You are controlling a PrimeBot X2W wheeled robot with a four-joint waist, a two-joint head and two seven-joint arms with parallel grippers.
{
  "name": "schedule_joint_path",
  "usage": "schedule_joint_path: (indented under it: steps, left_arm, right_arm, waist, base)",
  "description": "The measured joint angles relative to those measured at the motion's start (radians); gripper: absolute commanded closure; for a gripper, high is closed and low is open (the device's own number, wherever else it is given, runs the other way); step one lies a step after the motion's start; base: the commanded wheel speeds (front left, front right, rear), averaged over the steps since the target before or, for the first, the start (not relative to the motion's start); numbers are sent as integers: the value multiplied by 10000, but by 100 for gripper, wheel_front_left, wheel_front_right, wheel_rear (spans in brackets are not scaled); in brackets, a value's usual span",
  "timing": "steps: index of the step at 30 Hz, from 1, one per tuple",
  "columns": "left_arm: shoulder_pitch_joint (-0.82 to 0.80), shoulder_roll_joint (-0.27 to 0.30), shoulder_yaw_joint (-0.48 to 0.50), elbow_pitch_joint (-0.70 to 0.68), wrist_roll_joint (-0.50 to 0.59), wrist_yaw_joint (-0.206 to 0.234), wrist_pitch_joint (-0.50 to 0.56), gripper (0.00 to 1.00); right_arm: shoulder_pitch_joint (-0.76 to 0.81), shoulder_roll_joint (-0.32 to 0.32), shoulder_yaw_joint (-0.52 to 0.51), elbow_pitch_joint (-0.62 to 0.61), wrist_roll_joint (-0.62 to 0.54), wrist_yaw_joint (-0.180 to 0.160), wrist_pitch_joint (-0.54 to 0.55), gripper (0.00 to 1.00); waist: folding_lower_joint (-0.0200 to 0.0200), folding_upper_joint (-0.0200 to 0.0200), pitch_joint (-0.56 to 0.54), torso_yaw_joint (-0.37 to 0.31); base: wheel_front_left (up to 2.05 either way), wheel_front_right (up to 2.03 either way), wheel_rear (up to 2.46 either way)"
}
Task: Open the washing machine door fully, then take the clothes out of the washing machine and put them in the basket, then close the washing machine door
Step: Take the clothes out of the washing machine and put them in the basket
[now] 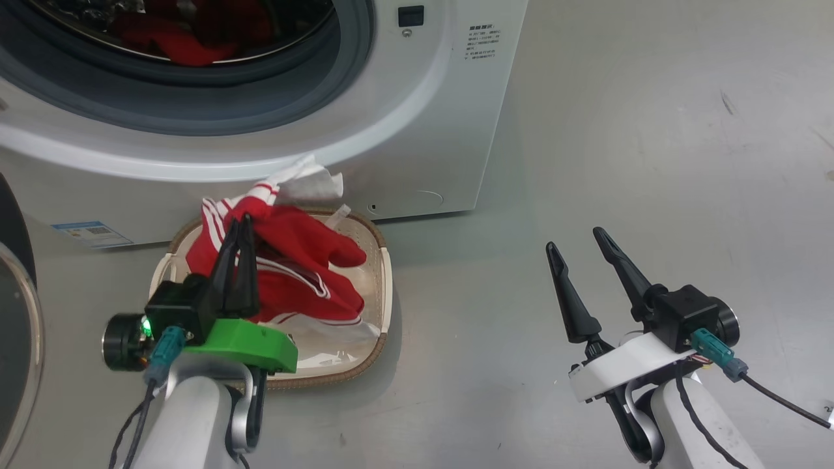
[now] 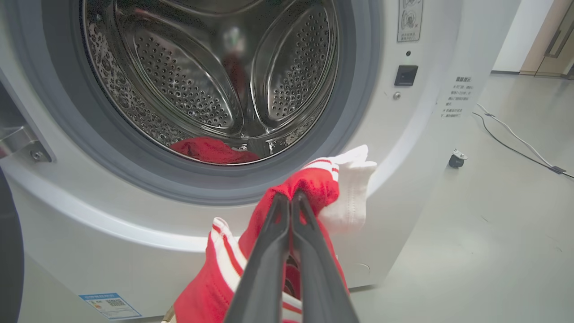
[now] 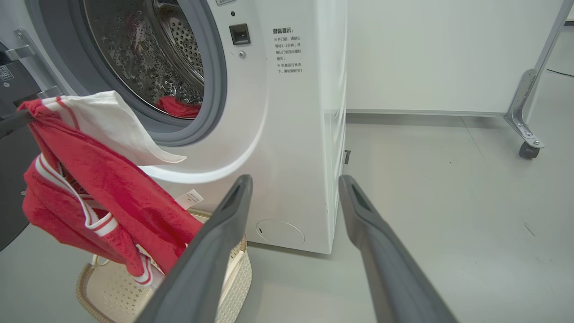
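In the head view, the left gripper (image 1: 240, 221) has its fingers pressed together, pinching the red garment (image 1: 293, 260) by its top edge. The garment hangs over the basket (image 1: 386, 286), which sits on the floor just in front of the washing machine (image 1: 417, 130). The lower folds seem to reach into the basket. More red fabric (image 1: 189, 42) lies in the drum. The washing machine door (image 1: 26, 326) stands open at the left edge. The right gripper (image 1: 575, 239) hovers over bare floor with its fingers spread and empty.

In the left wrist view, the left gripper (image 2: 290, 197) is clamped on the garment (image 2: 314, 184) below the drum opening.

In the right wrist view, the right gripper (image 3: 296, 179) has its fingers wide apart. The garment (image 3: 112, 179) dangles above the basket (image 3: 107, 291).
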Motion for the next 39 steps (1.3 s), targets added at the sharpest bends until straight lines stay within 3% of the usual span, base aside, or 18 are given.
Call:
schedule_joint_path:
  steps: [7, 20, 39]
  left_arm:
    - [769, 25, -345, 669, -132, 25, 0, 100]
    - [846, 52, 48, 1873, -303, 107, 2, 100]
    - [-1223, 249, 1083, 4176, -834, 155, 1127, 98]
  right_arm:
    - [91, -2, 40, -35, -42, 0, 0, 0]
    - [81, -2, 169, -383, 8, -63, 0, 0]
    - [-585, -2, 303, -1051, 483, -226, 0, 0]
  waist:
    - [0, 0, -89, -67]
    - [0, 0, 336, -538]
    - [0, 0, 2065, -1412]
  base:
    - [0, 0, 0]
    - [0, 0, 0]
    - [0, 0, 0]
